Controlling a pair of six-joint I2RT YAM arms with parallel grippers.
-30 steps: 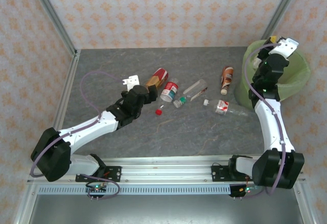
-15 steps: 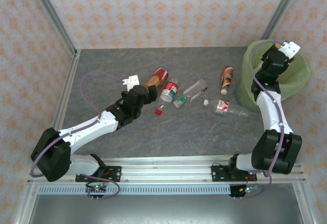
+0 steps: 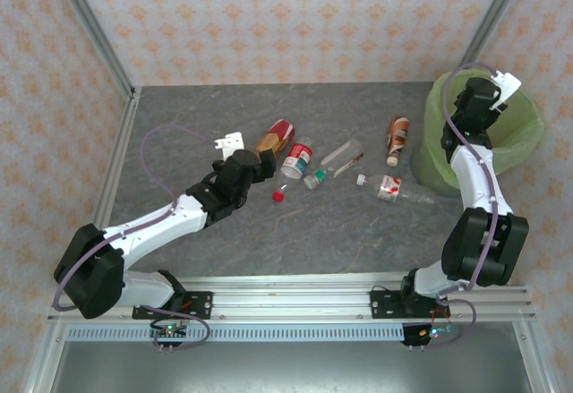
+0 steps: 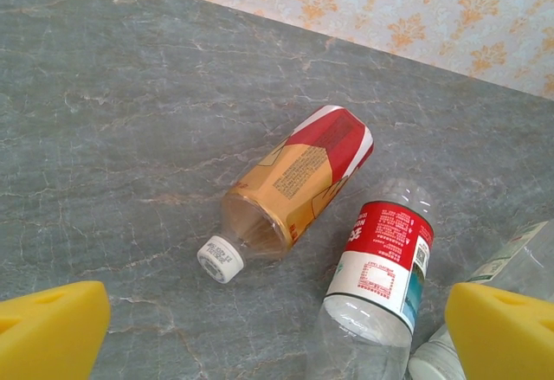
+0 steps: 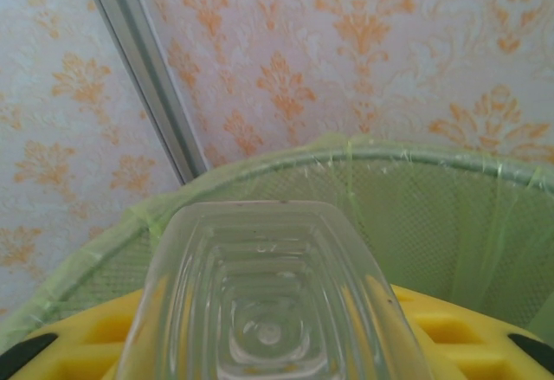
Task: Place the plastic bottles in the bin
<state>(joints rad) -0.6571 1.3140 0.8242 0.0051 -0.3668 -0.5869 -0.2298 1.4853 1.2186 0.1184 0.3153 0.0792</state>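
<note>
Bin (image 3: 524, 138): sits under and ahead of the right claw (image 3: 488, 98). In the wrist view the lime rim (image 5: 433, 159) curves across just beyond the held bottle, with the open mouth below it.

Right claw (image 5: 268, 337): clenched on a clear bottle (image 5: 268, 267), base pointing out over the bin.
- Risk: I can't tell how far past the near rim the claw hangs. If you release short, the bottle could strike the rim and tumble back onto the table.
- Risk: the liner looks loose; drop too low and a finger may snag it.

Left claw (image 4: 277, 345): released, yellow pads (image 4: 52, 328) spread wide, nothing held.
- An orange-label bottle (image 4: 294, 181) lies ahead, centred between the pads; a red-label bottle (image 4: 381, 267) lies just beside it, toward the right pad.
- Risk: closing from here may pinch both, or nudge the round orange-label one into a roll.

Red cap (image 3: 278, 196): on the neck of the red-label bottle, just right of the left claw.
- Risk: a sweep could knock the bottle away.
</note>
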